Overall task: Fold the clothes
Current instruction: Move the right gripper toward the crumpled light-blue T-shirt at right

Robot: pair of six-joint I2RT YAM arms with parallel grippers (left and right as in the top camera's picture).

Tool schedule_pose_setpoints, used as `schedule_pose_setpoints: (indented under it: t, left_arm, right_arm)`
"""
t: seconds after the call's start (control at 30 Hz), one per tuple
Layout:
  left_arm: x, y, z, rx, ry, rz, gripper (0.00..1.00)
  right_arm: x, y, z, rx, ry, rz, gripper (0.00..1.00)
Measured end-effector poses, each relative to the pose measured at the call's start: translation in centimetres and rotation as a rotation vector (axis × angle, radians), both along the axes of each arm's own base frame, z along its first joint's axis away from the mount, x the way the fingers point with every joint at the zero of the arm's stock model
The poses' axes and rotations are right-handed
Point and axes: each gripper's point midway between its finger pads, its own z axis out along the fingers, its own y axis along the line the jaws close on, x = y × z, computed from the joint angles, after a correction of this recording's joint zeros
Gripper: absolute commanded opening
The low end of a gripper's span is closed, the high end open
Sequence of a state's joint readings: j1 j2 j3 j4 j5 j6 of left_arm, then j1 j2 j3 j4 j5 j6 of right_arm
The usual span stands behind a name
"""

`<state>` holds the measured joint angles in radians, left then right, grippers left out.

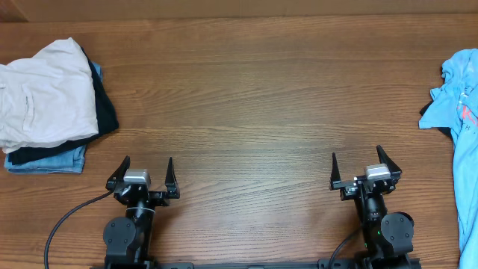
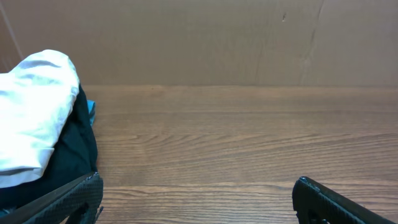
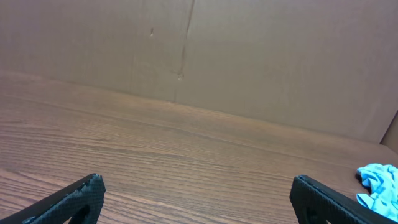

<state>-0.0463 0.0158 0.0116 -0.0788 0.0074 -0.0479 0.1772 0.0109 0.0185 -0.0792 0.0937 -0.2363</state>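
The broad brown wood-grain table (image 1: pixel 246 90) carries a heap at each end. On the left, a folded white garment (image 1: pixel 41 93) sits on a plain black garment (image 1: pixel 107 113). The crumpled sky-blue cotton T-shirt (image 1: pixel 457 82) lies at the right edge, partly out of the overhead view, neither spread nor folded. By my reckoning the whole job remains. The left gripper (image 1: pixel 148 159) and right gripper (image 1: pixel 356 152) sit spread wide, empty, the left well away from the shirt.

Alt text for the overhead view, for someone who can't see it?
A crumpled sky-blue T-shirt lies at the right edge of the wooden table. The left hand and right hand sit open and empty near the front; a white garment tops a pile at left.
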Motion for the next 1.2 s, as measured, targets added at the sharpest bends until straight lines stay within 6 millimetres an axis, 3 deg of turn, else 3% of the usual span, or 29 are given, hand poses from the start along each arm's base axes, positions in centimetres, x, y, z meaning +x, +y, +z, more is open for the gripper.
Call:
schedule_pose_setpoints:
  t: [1.2]
  left_arm:
    - [0.00,0.01,0.00,0.000,0.000,0.000,1.00]
  right_arm:
    - [-0.03,0.29,0.01,0.055,0.006,0.016,1.00]
